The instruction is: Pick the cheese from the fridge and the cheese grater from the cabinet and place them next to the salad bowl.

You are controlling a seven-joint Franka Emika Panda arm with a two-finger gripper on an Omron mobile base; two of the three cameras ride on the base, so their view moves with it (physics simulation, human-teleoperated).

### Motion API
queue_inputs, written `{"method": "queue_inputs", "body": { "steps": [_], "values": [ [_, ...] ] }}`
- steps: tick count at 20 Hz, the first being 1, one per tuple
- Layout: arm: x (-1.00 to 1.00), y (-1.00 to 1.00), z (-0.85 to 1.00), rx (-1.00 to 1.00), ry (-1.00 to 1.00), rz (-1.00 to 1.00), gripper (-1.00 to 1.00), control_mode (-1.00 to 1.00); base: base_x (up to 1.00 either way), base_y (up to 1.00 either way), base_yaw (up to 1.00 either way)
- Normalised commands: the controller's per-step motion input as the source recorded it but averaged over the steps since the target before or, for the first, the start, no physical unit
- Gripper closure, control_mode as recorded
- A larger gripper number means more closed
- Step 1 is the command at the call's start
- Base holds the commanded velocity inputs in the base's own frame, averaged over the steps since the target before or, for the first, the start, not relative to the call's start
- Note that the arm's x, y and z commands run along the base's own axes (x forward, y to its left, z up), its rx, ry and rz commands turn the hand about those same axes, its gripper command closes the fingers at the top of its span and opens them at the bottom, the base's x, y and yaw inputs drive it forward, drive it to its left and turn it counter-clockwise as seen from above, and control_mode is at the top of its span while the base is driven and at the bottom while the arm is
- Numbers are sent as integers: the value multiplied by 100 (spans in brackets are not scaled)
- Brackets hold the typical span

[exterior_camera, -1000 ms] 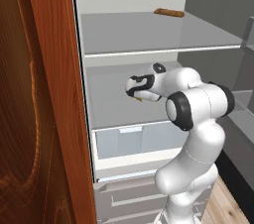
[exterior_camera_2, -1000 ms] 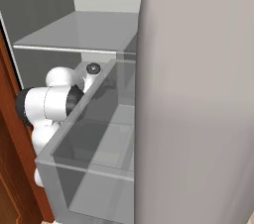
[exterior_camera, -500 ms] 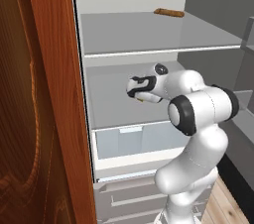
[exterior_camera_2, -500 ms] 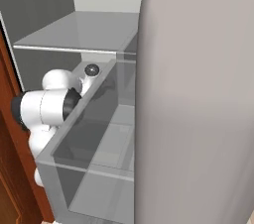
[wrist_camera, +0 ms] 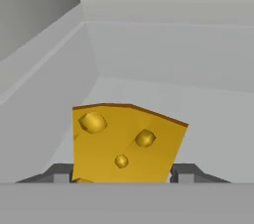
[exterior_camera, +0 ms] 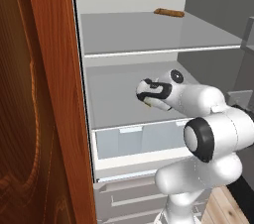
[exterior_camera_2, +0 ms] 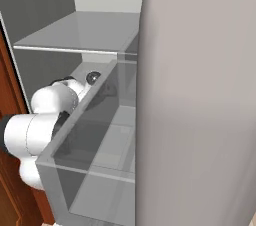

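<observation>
Gripper (wrist_camera: 121,178) clamped on cheese (wrist_camera: 124,141), bottom centre of hand view, for lifting out of fridge (exterior_camera: 149,34).

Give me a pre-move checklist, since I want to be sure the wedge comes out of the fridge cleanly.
1. Yellow-orange holed cheese wedge sits between the tool fingers: ok.
2. Dark finger tips flank the wedge on both sides, clamped on it: ok.
3. Wedge lifted clear of the grey fridge shelf: cannot tell.
4. Glass shelf above leaves headroom over the white arm: ok.
5. Brown bread-like item on the upper shelf is well away from the arm: ok.
6. Reddish wood-grain panel beside the opening is apart from the arm: ok.
</observation>
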Motion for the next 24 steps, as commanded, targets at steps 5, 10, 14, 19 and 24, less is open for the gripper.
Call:
{"method": "queue_inputs", "body": {
  "steps": [5, 10, 14, 19, 24],
  "values": [
    [-84, -22, 48, 4, 0, -8, 100, -100, 0, 0, 0],
    [-92, -11, 95, 5, 0, -9, 100, -100, 0, 0, 0],
    [-86, -12, 100, 6, 0, -11, 100, -100, 0, 0, 0],
    [-95, -13, 77, 4, 0, -11, 100, -100, 0, 0, 0],
    [-88, 0, 70, 0, 0, -9, 100, -100, 0, 0, 0]
  ]
}}
